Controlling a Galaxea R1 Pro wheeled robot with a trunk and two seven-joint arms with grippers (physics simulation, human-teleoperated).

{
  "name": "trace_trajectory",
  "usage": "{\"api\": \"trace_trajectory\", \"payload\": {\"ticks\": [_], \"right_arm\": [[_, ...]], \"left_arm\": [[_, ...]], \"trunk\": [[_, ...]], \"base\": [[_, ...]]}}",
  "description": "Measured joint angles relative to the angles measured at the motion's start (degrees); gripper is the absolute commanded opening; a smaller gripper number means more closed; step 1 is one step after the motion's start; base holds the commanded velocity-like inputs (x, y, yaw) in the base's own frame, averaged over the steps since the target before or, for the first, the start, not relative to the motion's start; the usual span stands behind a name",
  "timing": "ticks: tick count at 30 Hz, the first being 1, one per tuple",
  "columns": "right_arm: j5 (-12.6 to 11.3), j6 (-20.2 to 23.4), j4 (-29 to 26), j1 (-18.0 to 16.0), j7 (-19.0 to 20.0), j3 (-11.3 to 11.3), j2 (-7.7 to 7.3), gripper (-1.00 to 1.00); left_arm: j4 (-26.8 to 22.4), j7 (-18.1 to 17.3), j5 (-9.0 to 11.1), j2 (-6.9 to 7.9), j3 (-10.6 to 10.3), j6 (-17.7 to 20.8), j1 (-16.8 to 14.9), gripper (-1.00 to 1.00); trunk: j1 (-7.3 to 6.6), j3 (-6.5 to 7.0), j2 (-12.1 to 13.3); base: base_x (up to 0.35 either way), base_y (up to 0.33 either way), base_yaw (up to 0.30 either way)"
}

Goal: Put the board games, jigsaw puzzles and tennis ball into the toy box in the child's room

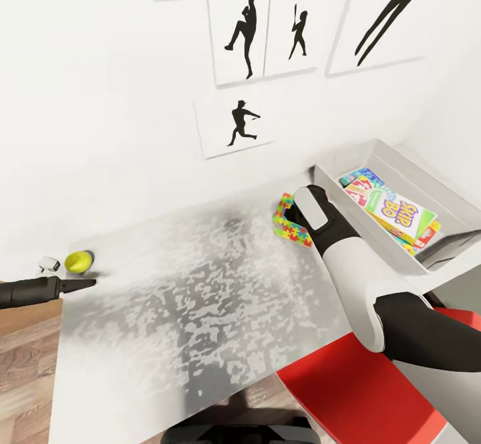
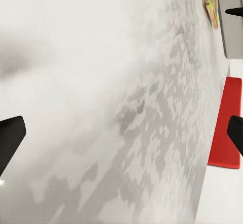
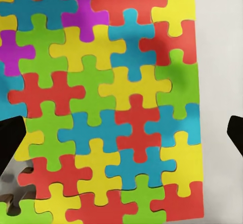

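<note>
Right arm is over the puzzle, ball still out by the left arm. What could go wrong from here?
1. The jigsaw puzzle lies flat on the table; the open right tool may fail to get under an edge.
2. The toy box is close beside it, so the right arm may knock its wall.
3. The tennis ball near the left tool could roll if nudged.

One jigsaw puzzle [image 1: 291, 222], one tennis ball [image 1: 78, 261], one toy box [image 1: 407, 178], several wall pictures [image 1: 240, 35].

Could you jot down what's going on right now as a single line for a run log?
right gripper: open over colourful jigsaw puzzle | left gripper: open, near yellow-green tennis ball | grey toy box: holds board games
</note>
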Motion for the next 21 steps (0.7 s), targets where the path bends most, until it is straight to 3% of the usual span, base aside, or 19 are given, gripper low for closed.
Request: {"api": "trace_trajectory", "payload": {"ticks": [21], "right_arm": [[-0.2, -1.0, 0.2, 0.5, 0.4, -0.2, -0.27, 1.00]], "left_arm": [[0.3, 0.0, -0.3, 0.32, 0.0, -0.2, 0.0, 1.00]], "trunk": [[-0.03, 0.01, 0.0]], "base": [[0.000, 0.000, 0.000]]}}
